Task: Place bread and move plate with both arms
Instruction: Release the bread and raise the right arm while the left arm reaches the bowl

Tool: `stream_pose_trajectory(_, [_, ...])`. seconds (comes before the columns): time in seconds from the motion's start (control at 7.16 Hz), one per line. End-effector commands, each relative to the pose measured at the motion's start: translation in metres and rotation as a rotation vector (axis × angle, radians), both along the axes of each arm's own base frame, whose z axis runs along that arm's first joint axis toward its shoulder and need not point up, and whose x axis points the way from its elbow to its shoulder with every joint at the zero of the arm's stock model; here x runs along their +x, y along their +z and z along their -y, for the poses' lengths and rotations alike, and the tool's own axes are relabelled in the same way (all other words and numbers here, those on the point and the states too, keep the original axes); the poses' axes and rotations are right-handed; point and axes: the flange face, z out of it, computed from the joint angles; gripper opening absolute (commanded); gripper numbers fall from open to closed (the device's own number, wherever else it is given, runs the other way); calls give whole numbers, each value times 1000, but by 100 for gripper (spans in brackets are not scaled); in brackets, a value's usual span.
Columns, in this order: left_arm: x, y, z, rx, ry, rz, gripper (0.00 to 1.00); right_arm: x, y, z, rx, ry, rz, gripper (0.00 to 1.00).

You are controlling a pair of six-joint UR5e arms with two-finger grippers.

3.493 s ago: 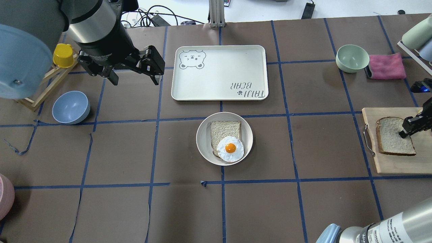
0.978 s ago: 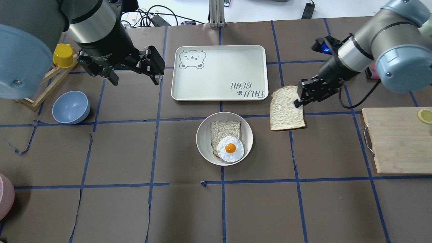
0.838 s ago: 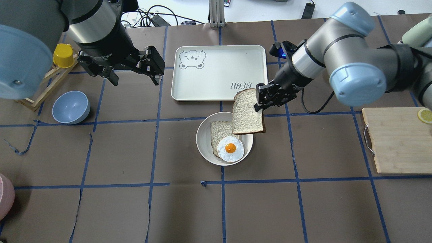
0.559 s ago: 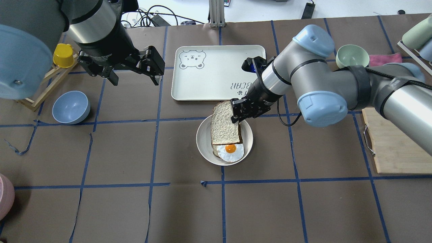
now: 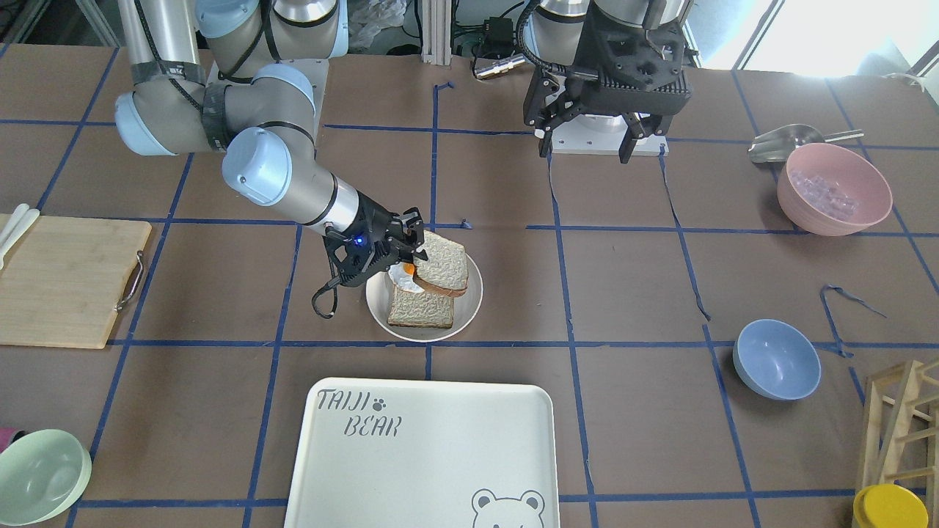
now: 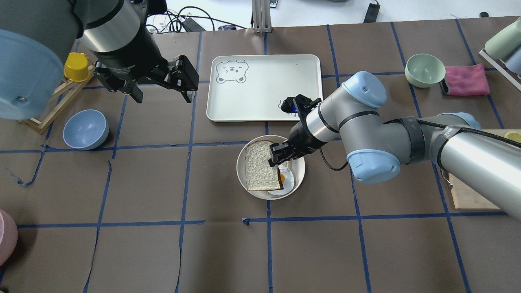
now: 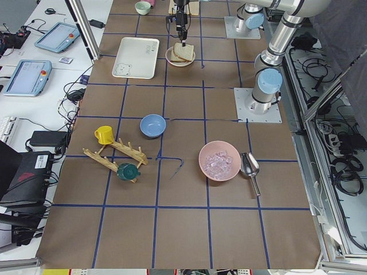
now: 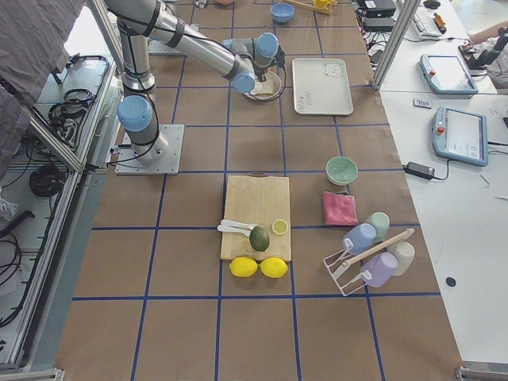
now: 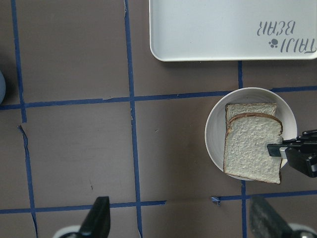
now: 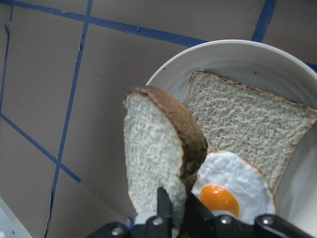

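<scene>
The bread [image 6: 260, 167], a slice with a dark brown crust, hangs tilted just over the round cream plate [image 6: 241, 173]. My right gripper [image 6: 275, 159] is shut on its right edge. It also shows in the front view [image 5: 444, 264] and the right wrist view [image 10: 156, 163]. On the plate [image 5: 475, 302] lie a squarer slice [image 10: 252, 124] and a fried egg [image 10: 230, 191], partly covered by the held bread. My left gripper [image 6: 163, 94] is open and empty, high above the table's far left, away from the plate.
The TAIJI BEAR tray [image 6: 264, 87] lies just beyond the plate. A blue bowl [image 6: 85, 129] and a yellow cup [image 6: 76, 67] on a wooden rack are at the left. A green bowl [image 6: 424, 70], a pink cloth [image 6: 466, 79] and a cutting board [image 5: 66, 279] are at the right.
My right gripper has carried the bread from the cutting board leftward across the table to over the plate and the egg. The left arm has not moved.
</scene>
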Motion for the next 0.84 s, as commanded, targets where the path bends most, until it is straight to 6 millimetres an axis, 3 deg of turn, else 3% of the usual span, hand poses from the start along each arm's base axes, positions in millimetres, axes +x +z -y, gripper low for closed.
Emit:
stream_pose_trajectory(0.0, [0,0,0,0,0,0,100,-2,-3,1,-14,12,-4,0])
stream_pose_trajectory(0.28, [0,0,0,0,0,0,100,-22,-2,14,-27,-20,-43,3])
stream_pose_trajectory(0.56, [0,0,0,0,0,0,100,-25,-3,15,-22,-31,-46,7])
stream_pose_trajectory(0.7, [0,0,0,0,0,0,100,-25,-5,13,-14,-34,-42,35])
